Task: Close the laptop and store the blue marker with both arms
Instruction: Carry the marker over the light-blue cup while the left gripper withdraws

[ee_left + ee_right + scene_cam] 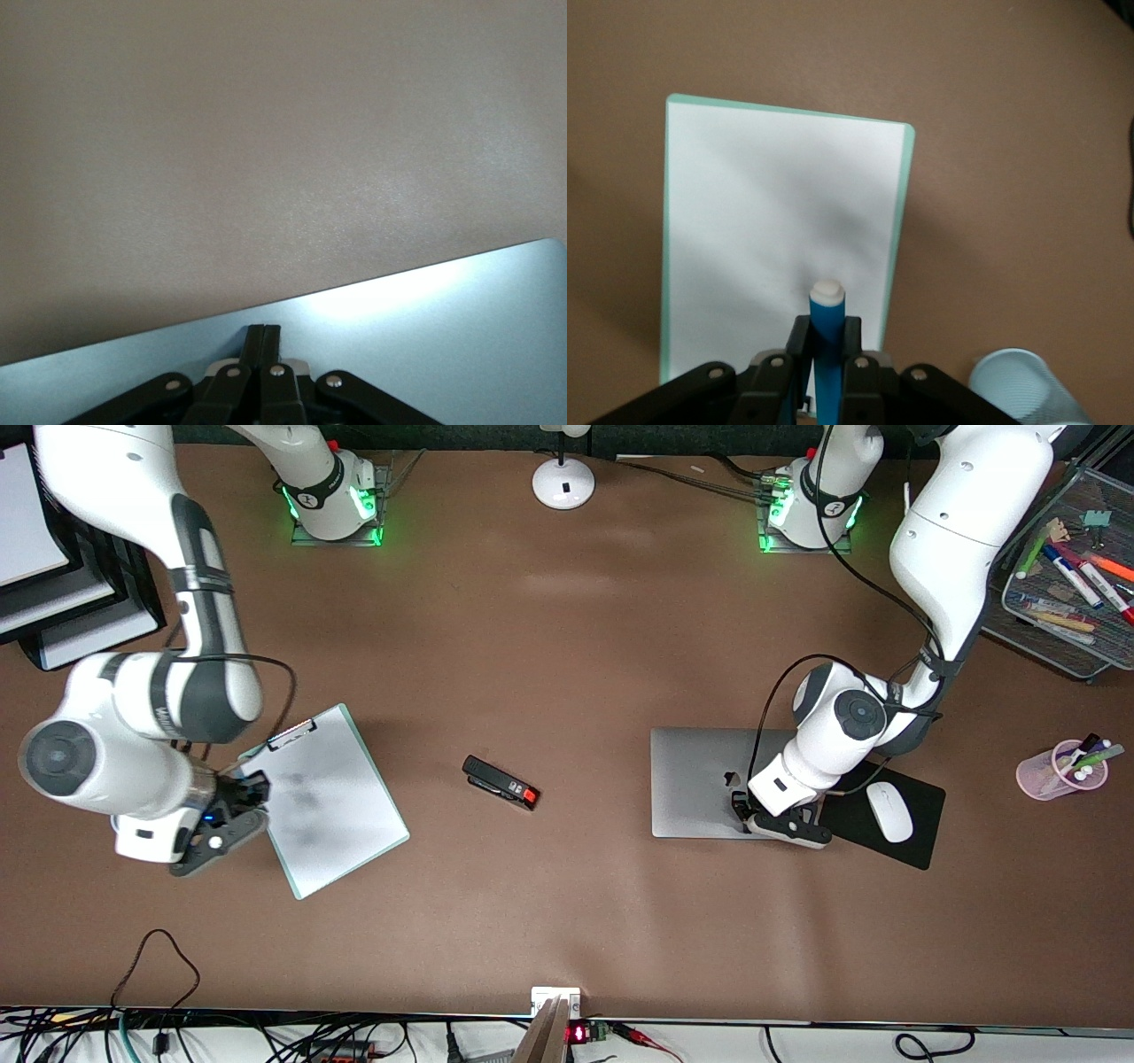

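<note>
Marker in hand, cup just beside the right gripper.

The right gripper [826, 354] clamps the blue marker [827, 341], white end pointing out over the clipboard [780, 221]; a pale mesh cup [1023, 385] sits close by (likely its home). The left gripper [263, 341], fingers together, rests on the closed, smooth silver laptop [700, 779].

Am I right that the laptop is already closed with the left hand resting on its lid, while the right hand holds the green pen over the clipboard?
Not quite. The right hand grips the blue marker, not a green pen, as the right wrist view shows. The rest holds: the laptop is closed, the left hand rests shut on its lid, and the marker is over the clipboard.
</note>
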